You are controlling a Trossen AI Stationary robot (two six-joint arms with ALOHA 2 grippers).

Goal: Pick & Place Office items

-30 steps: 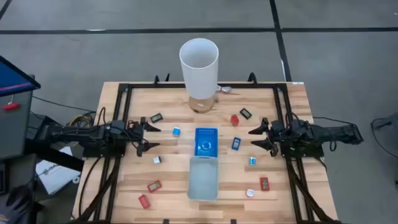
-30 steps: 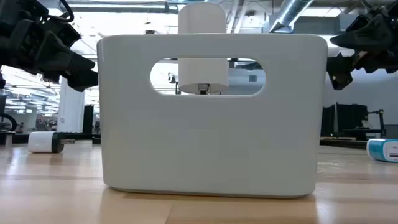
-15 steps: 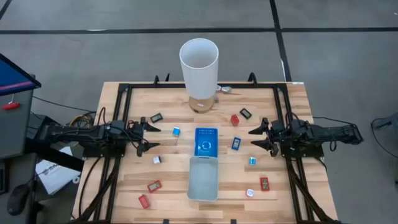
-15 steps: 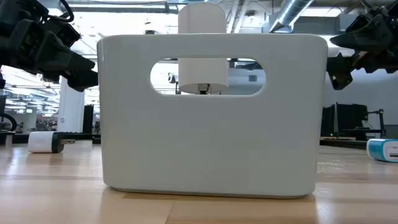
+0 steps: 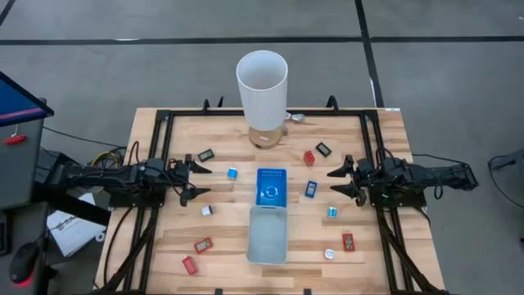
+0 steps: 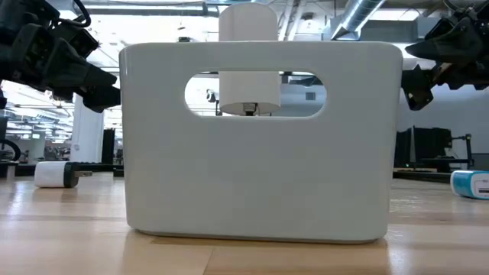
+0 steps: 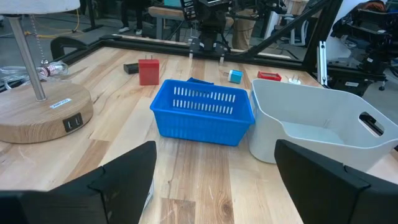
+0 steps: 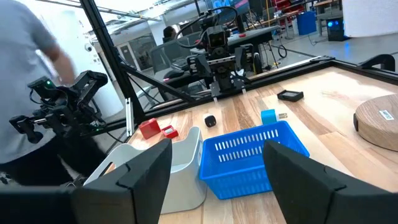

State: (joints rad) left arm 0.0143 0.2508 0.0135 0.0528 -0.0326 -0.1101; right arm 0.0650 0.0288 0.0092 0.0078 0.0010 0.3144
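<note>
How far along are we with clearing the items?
Nothing looks done: the pale tray shows empty, and the items lie scattered on the table. Nothing is in hand: left gripper and right gripper hover open beside the blue tray. All picking remains.

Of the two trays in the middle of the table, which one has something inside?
The blue tray, the one nearer the tall white cylinder: the high view shows a round light mark inside it. The pale grey tray beside it looks empty.

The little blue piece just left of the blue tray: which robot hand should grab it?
Probably the left hand. It is open and hangs close beside the little blue piece. The right hand waits across the blue tray, so it would have to reach over it.
</note>
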